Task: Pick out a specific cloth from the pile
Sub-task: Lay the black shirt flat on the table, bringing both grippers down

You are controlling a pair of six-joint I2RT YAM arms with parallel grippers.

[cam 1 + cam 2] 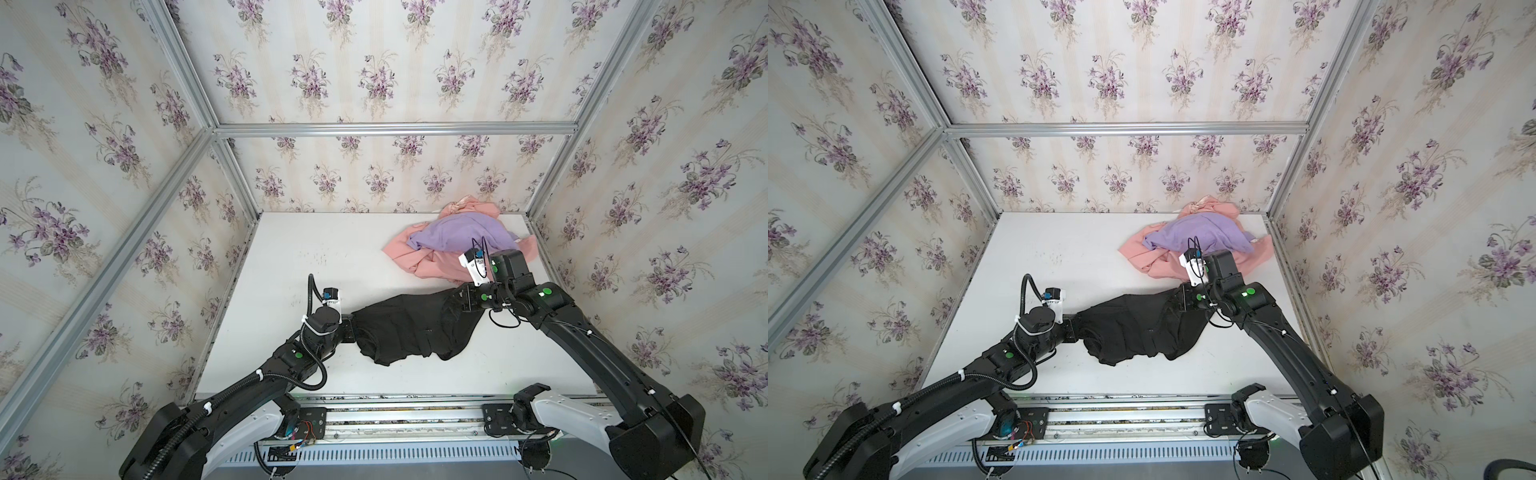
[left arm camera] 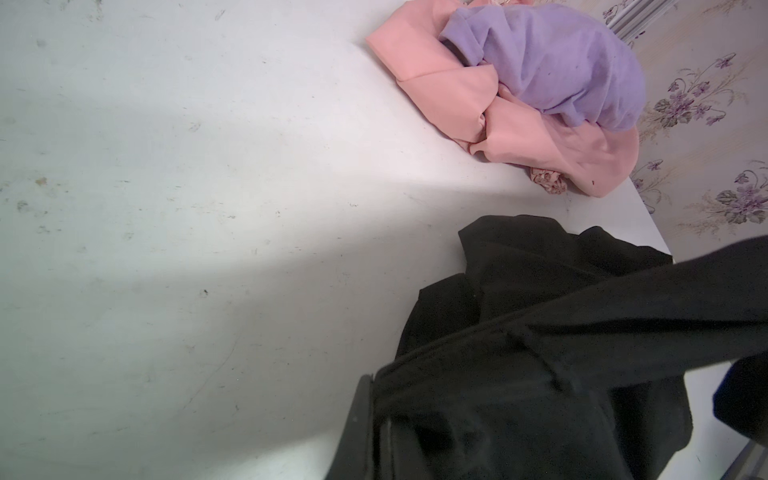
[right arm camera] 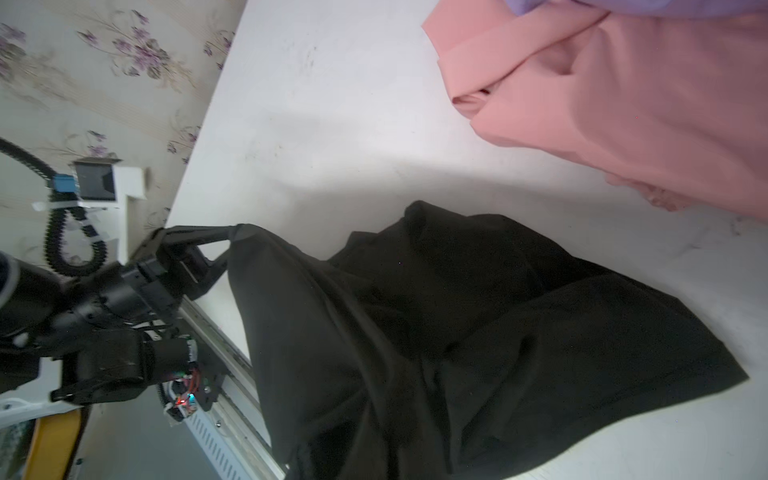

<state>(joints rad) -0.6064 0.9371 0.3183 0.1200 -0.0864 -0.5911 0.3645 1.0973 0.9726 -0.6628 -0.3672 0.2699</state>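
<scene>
Pincers left (image 3: pixel 232 237) | right (image 1: pixel 451 300), seemingly | both clamped on black cloth (image 1: pixel 411 328)

No readable text, labels or numbers anywhere (wallpaper shows only floral print), none on garments

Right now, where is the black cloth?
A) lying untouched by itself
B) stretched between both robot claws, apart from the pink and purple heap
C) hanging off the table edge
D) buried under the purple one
B: the black cloth spans from the left gripper to the right gripper, with bare table between it and the pile.
</scene>
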